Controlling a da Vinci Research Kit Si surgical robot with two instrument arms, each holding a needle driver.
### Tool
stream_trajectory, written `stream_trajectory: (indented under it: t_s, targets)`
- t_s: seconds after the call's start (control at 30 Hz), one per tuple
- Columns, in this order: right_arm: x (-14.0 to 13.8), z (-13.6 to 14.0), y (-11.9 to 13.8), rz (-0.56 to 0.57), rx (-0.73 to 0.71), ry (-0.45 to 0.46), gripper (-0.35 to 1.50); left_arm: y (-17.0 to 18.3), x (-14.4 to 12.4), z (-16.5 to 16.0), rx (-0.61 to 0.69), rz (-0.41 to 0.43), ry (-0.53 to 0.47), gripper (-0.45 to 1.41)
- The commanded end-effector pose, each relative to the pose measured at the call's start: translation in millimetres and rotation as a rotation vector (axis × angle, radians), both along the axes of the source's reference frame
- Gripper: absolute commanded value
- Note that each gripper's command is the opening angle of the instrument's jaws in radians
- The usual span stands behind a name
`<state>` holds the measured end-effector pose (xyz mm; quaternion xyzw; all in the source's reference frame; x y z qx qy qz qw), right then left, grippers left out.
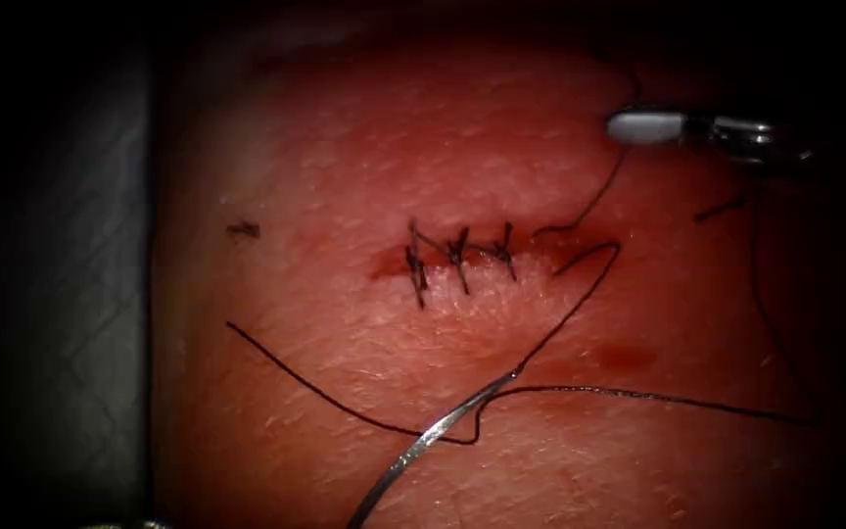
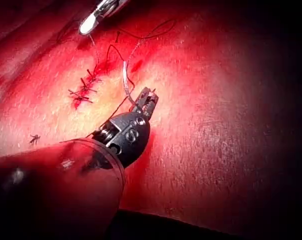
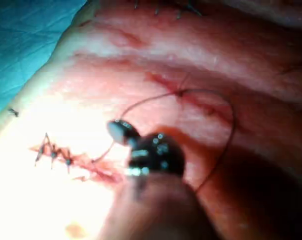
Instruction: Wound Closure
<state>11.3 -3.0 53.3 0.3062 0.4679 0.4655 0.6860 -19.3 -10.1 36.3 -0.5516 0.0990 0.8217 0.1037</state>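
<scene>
Steel needle [image 1: 423,451], 1 pc, lies nearest, curved, above the tissue [image 1: 325,157], not in it, below the cut [image 1: 482,260]. Left tool [image 2: 147,102] holds its end, jaws closed on it. Thread [image 1: 638,395]: 1 long black strand from needle across the surface to the cut's right end. Stitches [image 1: 457,260]: 3, on the cut's left part; right part is open. Red fluid [image 1: 627,356]: 1 small spot near thread. Right tool [image 1: 646,127] farthest, above-right of cut, tip closed, thread seems to run to it; grip I cannot tell. Teal cloth [image 3: 26,45] beside tissue.
</scene>
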Motion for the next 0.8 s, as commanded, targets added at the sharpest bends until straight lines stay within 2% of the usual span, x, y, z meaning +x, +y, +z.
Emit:
stream_trajectory:
  t_s: [0.03, 0.23, 0.53, 0.57, 0.6, 0.63, 0.67, 0.8]
  targets:
    - [0.3, 0.0, 0.1, 0.007, -0.007, 0.002, -0.35, -0.4, -0.6, 0.7, 0.005, 0.000, -0.003, -0.45]
    - [0.6, -0.8, 0.7, -0.002, -0.055, -0.001, -0.35, -0.5, -0.6, 1.0, 0.004, 0.000, -0.003, -0.45]
    - [2.6, 1.3, 1.3, -0.003, -0.139, -0.018, -0.35, 0.2, -1.0, 1.2, 0.024, -0.005, -0.009, -0.45]
    - [2.7, 1.6, 1.5, 0.000, -0.146, -0.010, -0.18, 0.4, -1.1, 1.2, 0.031, -0.008, -0.011, -0.45]
    - [2.5, 1.8, 1.6, 0.020, -0.151, 0.002, 0.84, 1.1, -1.4, 1.2, 0.041, -0.005, -0.022, -0.45]
    - [2.3, 1.7, 1.4, 0.027, -0.154, 0.010, 1.26, 1.4, -1.5, 1.1, 0.054, -0.006, -0.031, -0.45]
    - [1.9, 1.5, 0.9, 0.022, -0.162, 0.016, 1.43, 2.4, -1.9, 0.8, 0.077, -0.003, -0.052, -0.45]
    - [0.6, 0.5, -0.3, 0.005, -0.210, 0.039, 1.48, 4.2, -2.6, 0.4, 0.140, -0.001, -0.095, -0.45]
